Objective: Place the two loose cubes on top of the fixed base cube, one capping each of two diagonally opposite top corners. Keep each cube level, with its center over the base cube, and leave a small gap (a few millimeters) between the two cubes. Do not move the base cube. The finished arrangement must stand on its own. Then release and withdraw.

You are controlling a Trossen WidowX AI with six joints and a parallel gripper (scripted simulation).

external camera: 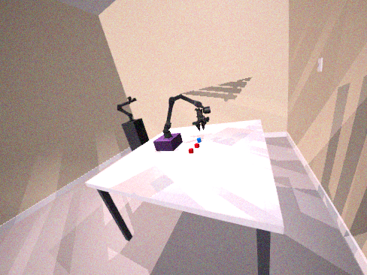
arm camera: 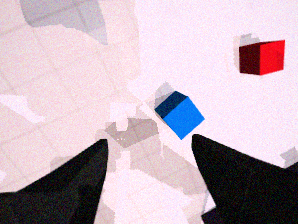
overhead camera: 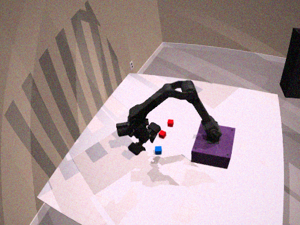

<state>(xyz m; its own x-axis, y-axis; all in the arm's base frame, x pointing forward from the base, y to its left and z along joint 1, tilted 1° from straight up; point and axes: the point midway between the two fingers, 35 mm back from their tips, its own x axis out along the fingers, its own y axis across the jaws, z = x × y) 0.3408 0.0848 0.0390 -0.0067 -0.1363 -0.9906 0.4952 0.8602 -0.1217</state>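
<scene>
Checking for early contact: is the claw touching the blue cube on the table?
Apart. In the wrist view, bare table shows between the blue cube and both dark fingers of the open claw, which holds nothing.

I read no text, label, brand, number or sign in any of my views; the cubes beside the purple base block carry plain unmarked faces.
</scene>
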